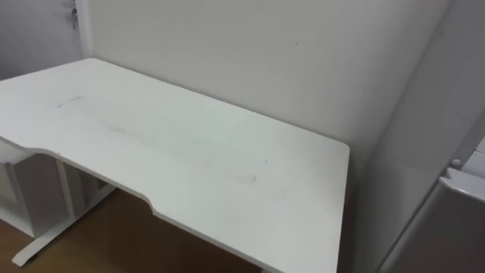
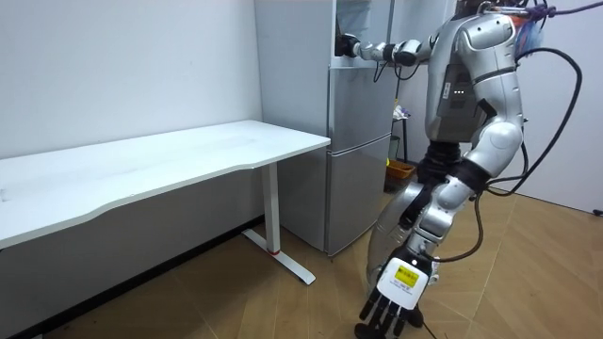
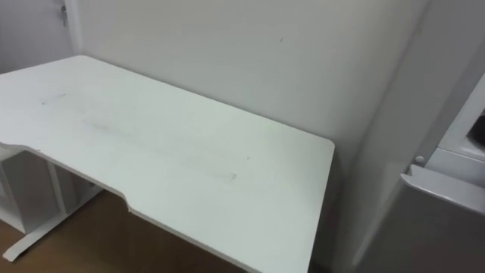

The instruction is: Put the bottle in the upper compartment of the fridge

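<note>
Items counted: 1 white tabletop (image 1: 189, 152), 1 grey fridge (image 2: 358, 141) with 3 compartments, 2 hands. The robot stands at the fridge's front, on the room view's right. Its right arm reaches up to the upper compartment; the right hand (image 2: 349, 45) sits at the compartment's edge, and whether it grips anything cannot be told. The bottle's place cannot be told either. The left hand (image 2: 391, 306) hangs low with straight, empty fingers. The fridge stands just beside the tabletop's end. 1 white shelf unit (image 1: 23, 193) stands under the tabletop.
</note>
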`<state>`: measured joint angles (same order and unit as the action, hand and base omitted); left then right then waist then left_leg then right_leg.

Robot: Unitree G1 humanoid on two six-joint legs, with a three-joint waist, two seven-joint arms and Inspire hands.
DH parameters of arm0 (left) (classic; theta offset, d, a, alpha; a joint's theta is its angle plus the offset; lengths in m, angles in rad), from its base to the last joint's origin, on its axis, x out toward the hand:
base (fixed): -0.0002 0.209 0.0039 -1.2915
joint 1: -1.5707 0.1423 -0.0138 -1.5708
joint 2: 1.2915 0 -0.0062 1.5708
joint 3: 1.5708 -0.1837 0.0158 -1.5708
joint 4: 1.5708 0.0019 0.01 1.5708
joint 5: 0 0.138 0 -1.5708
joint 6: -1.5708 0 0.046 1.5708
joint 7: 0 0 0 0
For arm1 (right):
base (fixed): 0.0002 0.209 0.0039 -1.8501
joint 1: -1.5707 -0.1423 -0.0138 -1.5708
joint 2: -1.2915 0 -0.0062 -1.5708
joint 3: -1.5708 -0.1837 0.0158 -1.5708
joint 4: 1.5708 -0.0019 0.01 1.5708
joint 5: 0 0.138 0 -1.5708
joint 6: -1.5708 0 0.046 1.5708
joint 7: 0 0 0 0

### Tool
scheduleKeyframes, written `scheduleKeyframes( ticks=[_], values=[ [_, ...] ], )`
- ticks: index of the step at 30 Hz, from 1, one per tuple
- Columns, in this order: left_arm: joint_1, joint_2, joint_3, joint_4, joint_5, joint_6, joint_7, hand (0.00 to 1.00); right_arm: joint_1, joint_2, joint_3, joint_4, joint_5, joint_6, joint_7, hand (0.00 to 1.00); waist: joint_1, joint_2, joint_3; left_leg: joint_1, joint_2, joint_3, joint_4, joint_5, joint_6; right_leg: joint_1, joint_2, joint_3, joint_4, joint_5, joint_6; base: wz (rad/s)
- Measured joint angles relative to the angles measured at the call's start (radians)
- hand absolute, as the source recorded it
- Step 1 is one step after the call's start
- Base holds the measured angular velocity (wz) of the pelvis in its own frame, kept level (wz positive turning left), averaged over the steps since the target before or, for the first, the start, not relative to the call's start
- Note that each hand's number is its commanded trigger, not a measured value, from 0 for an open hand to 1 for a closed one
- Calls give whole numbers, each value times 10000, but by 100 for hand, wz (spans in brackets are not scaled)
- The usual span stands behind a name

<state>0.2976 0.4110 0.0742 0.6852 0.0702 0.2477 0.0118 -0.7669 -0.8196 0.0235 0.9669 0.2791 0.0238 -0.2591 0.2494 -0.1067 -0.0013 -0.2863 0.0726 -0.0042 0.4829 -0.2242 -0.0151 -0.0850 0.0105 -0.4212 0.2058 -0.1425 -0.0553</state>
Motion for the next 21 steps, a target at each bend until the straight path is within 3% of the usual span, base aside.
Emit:
scheduleKeyframes(
  ticks=[4,6,11,15,21],
  values=[
    [14,0,1,5,-13,138,72,0,257,43,-73,-260,-47,2,-126,0,-13,-17,-7,158,-36,1,-82,34,58,154,-21,1,-27,-7,4,1],
    [36,-1,-12,4,-13,136,155,0,426,46,-79,-315,81,8,-100,0,-86,-117,-71,337,-100,2,-239,65,82,253,-77,20,-29,-22,-12,5],
    [191,-15,55,-17,5,131,169,0,515,118,-142,-365,233,135,185,0,-264,-216,-119,633,-172,16,-410,53,101,628,-106,46,-201,-73,85,2],
    [782,-78,234,-626,92,95,46,0,960,115,-454,-1049,316,311,790,0,-521,-314,-159,1060,-192,166,-731,59,127,905,-204,96,-205,-74,87,-2],
    [1568,-324,993,-636,99,-151,-91,0,2064,112,-906,-2500,333,447,1283,0,-926,-374,-185,1822,-431,266,-1335,69,156,1386,-323,152,-427,-166,236,-2]
  ],
)
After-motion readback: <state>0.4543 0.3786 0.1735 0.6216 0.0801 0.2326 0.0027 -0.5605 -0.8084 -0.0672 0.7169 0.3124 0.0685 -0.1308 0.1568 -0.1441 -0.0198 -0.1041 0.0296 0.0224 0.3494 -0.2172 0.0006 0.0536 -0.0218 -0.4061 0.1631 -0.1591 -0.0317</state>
